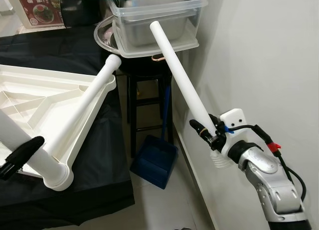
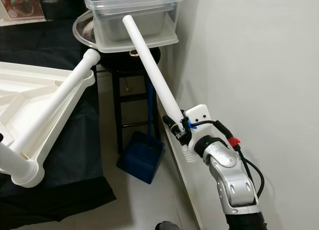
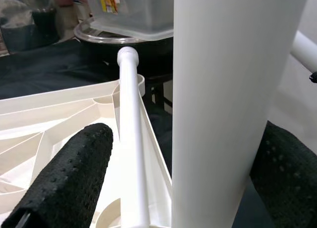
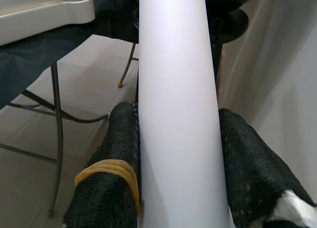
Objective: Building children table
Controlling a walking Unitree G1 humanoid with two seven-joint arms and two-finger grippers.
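The right gripper (image 1: 211, 131), at the lower right of the frame, was clenched on the lower end of a white table leg (image 1: 178, 70), a smooth round tube that slanted up and to the left until its rounded tip stood in front of a clear plastic bin (image 1: 158, 21) at the top centre. In the right wrist view the leg (image 4: 178, 109) sat between the two black textured fingers (image 4: 119, 159), touching both.

At the lower left, the left gripper (image 1: 20, 155) was open around a second leg (image 3: 233, 109); its dotted black fingers (image 3: 69, 178) flanked the tube.

The upturned white tabletop (image 1: 35, 98) lay on a bench draped in black cloth (image 1: 60, 50), its underside ribbed. A fitted leg (image 1: 84, 115) lay along the tabletop's right edge, a flared socket at its near end.

Below the bin stood a dark stool (image 1: 147, 98), with a blue dustpan (image 1: 155, 161) on the floor leaning against it. A plain white wall (image 1: 259, 55) rose just beside the right arm.
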